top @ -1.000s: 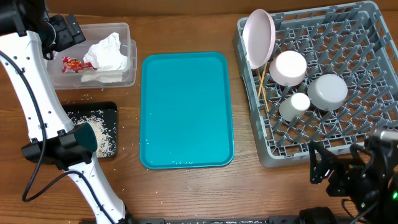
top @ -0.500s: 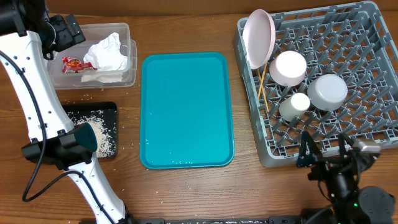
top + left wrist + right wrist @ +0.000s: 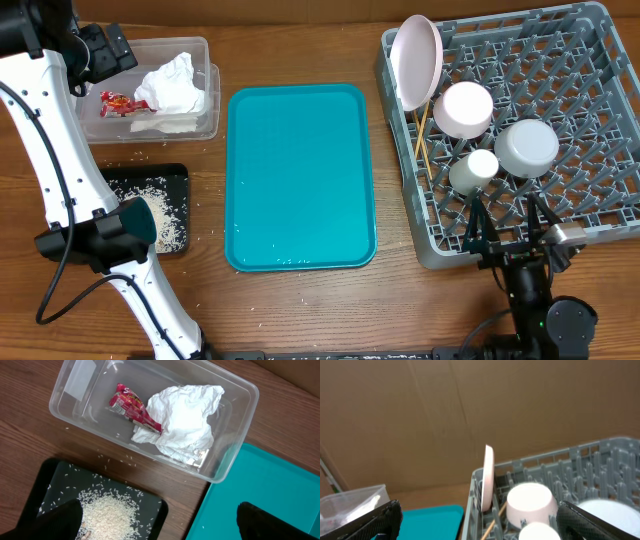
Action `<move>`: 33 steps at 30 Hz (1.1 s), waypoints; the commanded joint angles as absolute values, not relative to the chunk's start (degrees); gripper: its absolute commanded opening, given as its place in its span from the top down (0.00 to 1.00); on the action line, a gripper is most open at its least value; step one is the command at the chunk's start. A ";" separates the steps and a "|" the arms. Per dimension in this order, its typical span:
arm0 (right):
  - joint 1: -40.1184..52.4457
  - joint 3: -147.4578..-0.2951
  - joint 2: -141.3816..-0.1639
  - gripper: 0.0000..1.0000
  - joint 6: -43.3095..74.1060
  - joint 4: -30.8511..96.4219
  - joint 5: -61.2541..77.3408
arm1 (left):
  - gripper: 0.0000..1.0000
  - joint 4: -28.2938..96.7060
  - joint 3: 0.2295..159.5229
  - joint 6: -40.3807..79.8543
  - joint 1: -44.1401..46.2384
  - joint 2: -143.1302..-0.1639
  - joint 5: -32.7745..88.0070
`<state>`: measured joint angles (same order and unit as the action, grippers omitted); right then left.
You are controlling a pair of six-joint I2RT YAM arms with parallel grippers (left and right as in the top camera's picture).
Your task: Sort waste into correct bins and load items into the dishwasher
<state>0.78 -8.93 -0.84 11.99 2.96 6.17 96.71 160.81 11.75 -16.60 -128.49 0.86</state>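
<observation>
Grey plastic rack (image 3: 560,60): square, with a grid of upright pegs, at the table's right side; it holds the dishes.
Pink plate (image 3: 417,60): thin and glossy, standing on edge at the rack's left corner. A jolt to the rack could tip it out.
Chopsticks (image 3: 420,135): thin wood, just beside the plate; they might slip through the grid.
Cup (image 3: 475,170), bowl (image 3: 527,147): smooth, rounded, upturned.
Right claw (image 3: 510,238): fingers spread wide, holding nothing, at the rack's near edge. A careless move could snag a peg or bump the cup.
Left claw (image 3: 157,512): spread wide, holding nothing, near the tub.
Clear tub (image 3: 239,440): rigid plastic, holding soft crumpled napkins (image 3: 185,415) and a crinkly red wrapper (image 3: 132,407).
Black tray (image 3: 55,480): shallow and matte, holding a heap of rice (image 3: 107,510). Stray grains lie on the wooden table (image 3: 300,300) around it and are easily missed.
Teal tray (image 3: 300,170): smooth, rounded corners.
</observation>
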 commanded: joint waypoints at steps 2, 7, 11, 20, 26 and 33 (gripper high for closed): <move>0.58 -4.40 -0.16 0.00 12.16 -3.31 6.74 | 0.00 96.79 161.36 10.70 -16.47 -127.76 1.08; 0.58 -0.47 -0.16 0.00 12.16 -10.17 6.33 | 0.00 96.79 161.36 10.70 -16.47 -127.79 1.08; 0.56 -0.47 -0.14 0.00 11.68 -10.09 4.80 | 0.00 96.79 161.36 10.70 -16.47 -127.79 1.08; 0.56 -0.47 -0.14 0.00 5.43 1.48 6.33 | 0.00 96.79 161.36 10.70 -16.47 -127.79 1.08; 0.56 -0.47 -0.16 0.00 -5.39 3.90 11.68 | 0.00 96.79 161.36 10.70 -16.47 -127.79 1.08; 0.58 -0.49 -0.16 0.00 -5.80 4.36 7.11 | 0.00 96.79 161.36 10.70 -16.47 -127.76 1.08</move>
<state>0.78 -1.06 -0.64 -3.88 4.43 8.49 96.71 160.81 11.75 -16.60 -128.49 0.86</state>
